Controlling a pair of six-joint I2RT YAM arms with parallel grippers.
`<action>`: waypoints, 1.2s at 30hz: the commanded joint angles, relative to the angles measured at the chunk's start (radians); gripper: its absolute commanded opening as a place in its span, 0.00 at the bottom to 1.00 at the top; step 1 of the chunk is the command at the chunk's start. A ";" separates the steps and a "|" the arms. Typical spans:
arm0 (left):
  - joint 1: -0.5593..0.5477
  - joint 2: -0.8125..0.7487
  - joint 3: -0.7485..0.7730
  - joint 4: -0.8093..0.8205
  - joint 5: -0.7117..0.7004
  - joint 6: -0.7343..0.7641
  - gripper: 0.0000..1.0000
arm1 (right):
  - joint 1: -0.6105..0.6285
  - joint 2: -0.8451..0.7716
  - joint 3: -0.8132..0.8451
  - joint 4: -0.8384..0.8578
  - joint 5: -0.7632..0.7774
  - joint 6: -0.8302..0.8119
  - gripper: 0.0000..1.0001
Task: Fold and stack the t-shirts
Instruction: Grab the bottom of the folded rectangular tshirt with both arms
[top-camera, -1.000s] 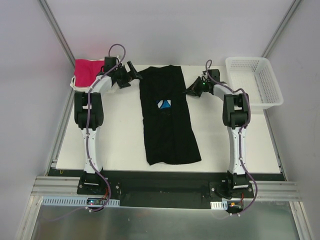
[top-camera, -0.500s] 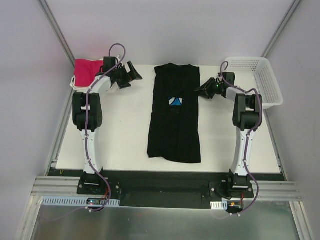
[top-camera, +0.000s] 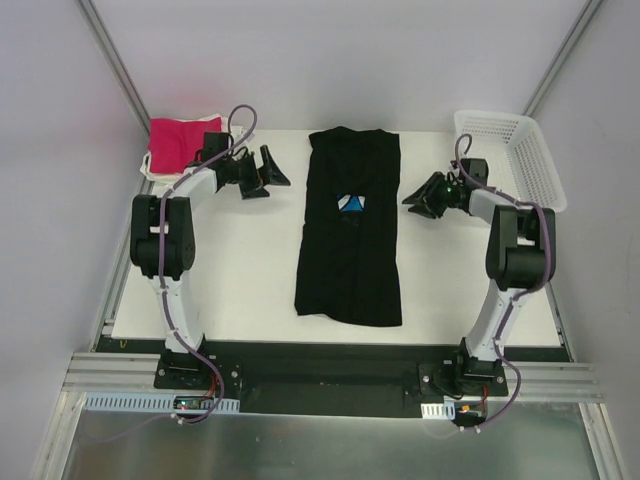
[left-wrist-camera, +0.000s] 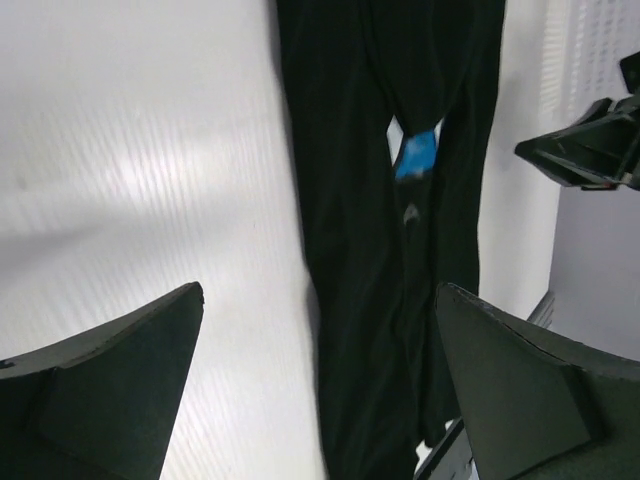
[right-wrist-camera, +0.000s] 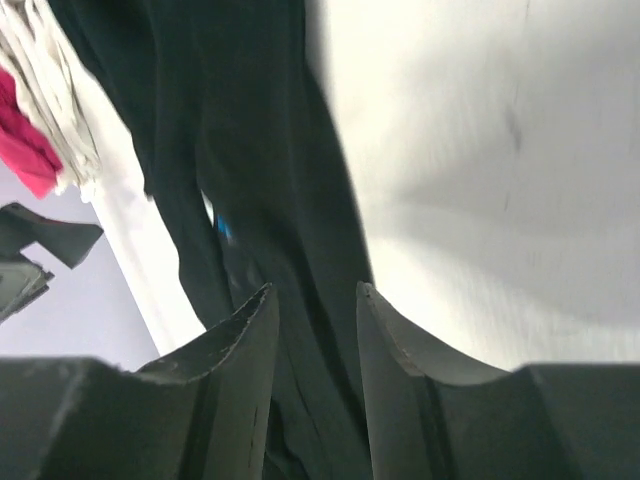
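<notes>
The black t-shirt (top-camera: 350, 240) lies flat down the middle of the bench (top-camera: 230, 280) as a long narrow strip, one end at the far edge and the other short of the near edge. A sliver of its blue print (top-camera: 350, 202) peeks out along a fold in the far half. The left fingers (top-camera: 268, 172) hang off to the shirt's left, spread wide with nothing between them. The right fingers (top-camera: 420, 197) sit just beside its right edge, parted by a smaller gap and gripping nothing. In the far left corner a pink t-shirt (top-camera: 175, 140) rests folded on top of cream cloth (top-camera: 148, 170). A white mesh basket (top-camera: 530, 195) stands at the far right.
</notes>
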 joint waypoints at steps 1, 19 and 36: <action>-0.045 -0.170 -0.168 0.057 -0.056 0.039 0.99 | 0.023 -0.237 -0.243 0.072 0.043 -0.039 0.40; -0.257 -0.754 -0.827 0.025 -0.128 -0.047 0.99 | 0.059 -0.841 -0.868 -0.046 0.071 -0.142 0.45; -0.264 -1.005 -1.127 -0.035 -0.133 -0.128 0.99 | 0.076 -1.043 -1.003 -0.215 0.043 -0.148 0.46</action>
